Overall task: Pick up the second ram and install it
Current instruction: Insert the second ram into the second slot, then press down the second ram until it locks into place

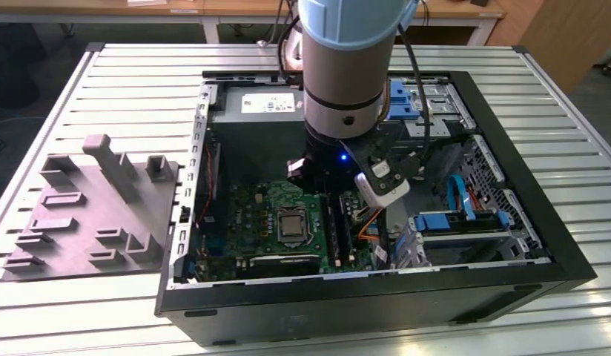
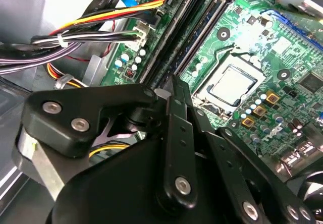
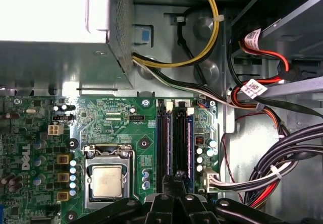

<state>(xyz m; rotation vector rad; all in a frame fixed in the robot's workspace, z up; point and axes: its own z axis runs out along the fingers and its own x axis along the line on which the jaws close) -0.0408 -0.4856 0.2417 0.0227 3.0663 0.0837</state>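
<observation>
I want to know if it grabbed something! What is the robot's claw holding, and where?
It cannot be told: the black gripper hangs over the long black memory slots of the green motherboard, hiding anything it might grip.

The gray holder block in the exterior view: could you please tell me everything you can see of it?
The gray holder block looks like matte molded plastic: a flat, roughly square base with several upright posts and low blocks of differing heights, the tallest toward its far side. It lies flat on the slatted metal table, at the exterior view's left of the open computer case, its near edge close to the case wall. Whether they touch cannot be told.
</observation>
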